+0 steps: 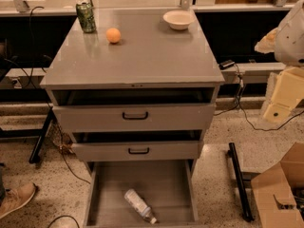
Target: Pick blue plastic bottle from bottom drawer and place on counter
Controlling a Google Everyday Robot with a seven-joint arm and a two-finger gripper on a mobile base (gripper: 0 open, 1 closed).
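Observation:
The blue plastic bottle [139,205] lies on its side on the floor of the bottom drawer [109,184], which is pulled fully open at the foot of the cabinet. The bottle's cap points to the front right. The grey counter [142,56] is the cabinet's top. My gripper [279,101], a cream part under the white arm, hangs at the right edge of the view. It is beside the cabinet above the top drawer's height, far from the bottle and holding nothing that shows.
A green patterned can [86,17], an orange ball [113,35] and a white bowl [178,19] stand at the counter's back. Two upper drawers [135,116] are slightly open. A cardboard box [280,189] and a black bar [240,182] are on the floor to the right, and a shoe [16,198] to the left.

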